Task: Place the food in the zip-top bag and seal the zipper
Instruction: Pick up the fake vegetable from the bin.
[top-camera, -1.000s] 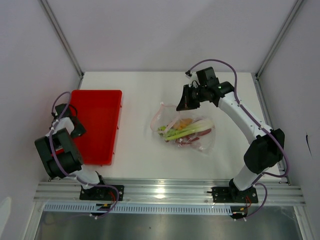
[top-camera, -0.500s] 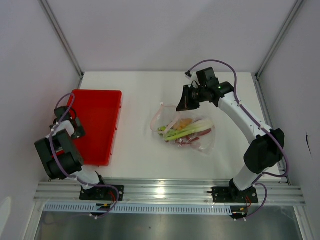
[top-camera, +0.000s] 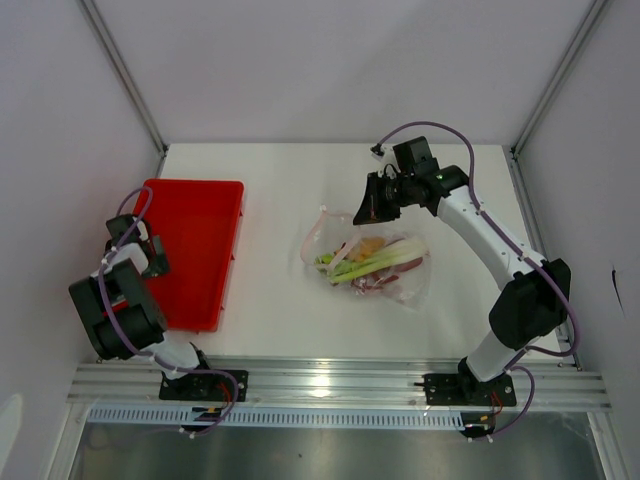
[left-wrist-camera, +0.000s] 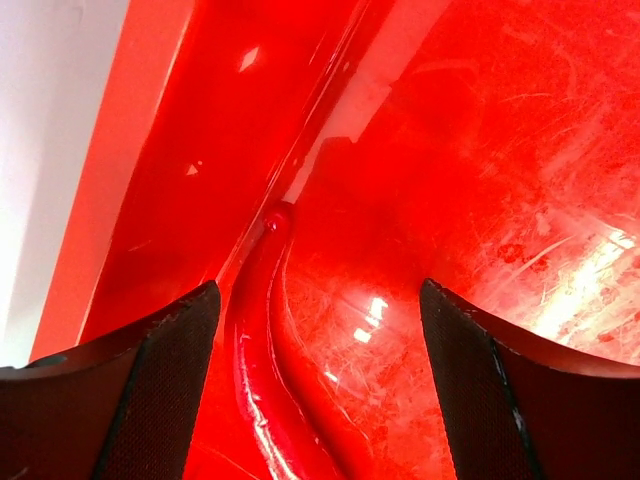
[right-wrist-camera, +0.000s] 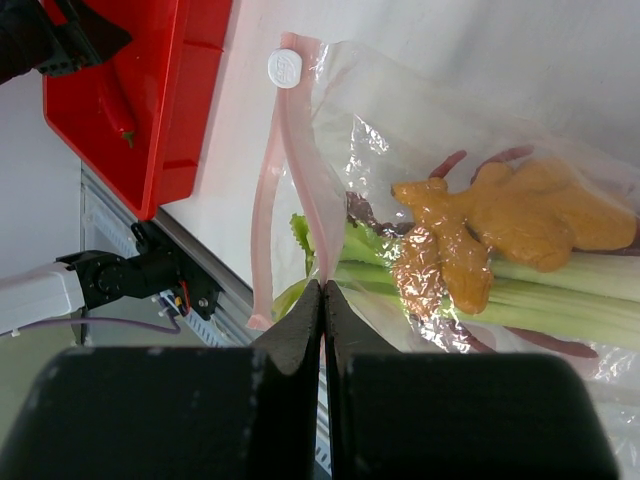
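Note:
The zip-top bag (top-camera: 400, 280) lies mid-table with green stalks (right-wrist-camera: 570, 290), a yellow-orange piece (right-wrist-camera: 520, 215) and other food inside. Its pink zipper (right-wrist-camera: 300, 150) stands open in two strips, with the white slider tab (right-wrist-camera: 285, 68) at the far end. My right gripper (right-wrist-camera: 322, 287) is shut on one zipper strip at the bag's mouth; it also shows in the top view (top-camera: 362, 212). My left gripper (left-wrist-camera: 318, 292) is open low over the red tray (top-camera: 200, 215), with a red chili (left-wrist-camera: 268, 340) lying between its fingers.
The red tray's rim (right-wrist-camera: 190, 90) runs along the table's left side. The aluminium rail (top-camera: 330, 380) with both arm bases lines the near edge. White walls and frame posts close in the back and sides.
My left gripper has shifted slightly to the left over the tray. The right gripper and the bag have barely moved.

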